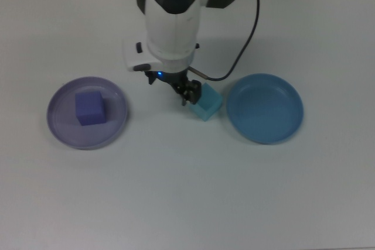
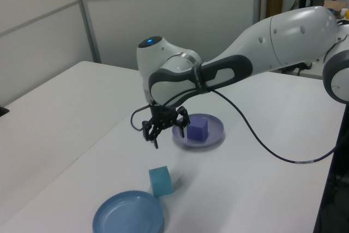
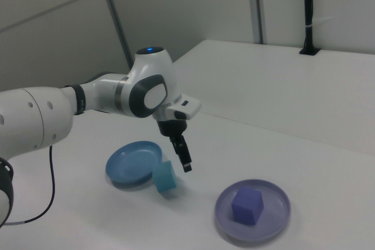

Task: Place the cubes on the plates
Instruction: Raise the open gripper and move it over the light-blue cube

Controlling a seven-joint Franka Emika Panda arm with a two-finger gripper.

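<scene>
The purple-blue cube (image 1: pixel 89 108) sits upright in the lavender plate (image 1: pixel 63 125) at the top view's left; it also shows in the left view (image 2: pixel 197 128) and the right view (image 3: pixel 246 205). The turquoise cube (image 1: pixel 207 105) rests on the table just beside the empty blue plate (image 1: pixel 265 108). My gripper (image 1: pixel 186 93) hangs open and empty above the table, close over the turquoise cube's edge nearest the lavender plate. In the left view the gripper (image 2: pixel 158 130) is well above the turquoise cube (image 2: pixel 160 181).
The white table (image 1: pixel 187 191) carries only the two plates and cubes. The arm's black cable (image 1: pixel 246 33) loops down near the blue plate. A table edge runs along the left view's right side, with walls beyond the table.
</scene>
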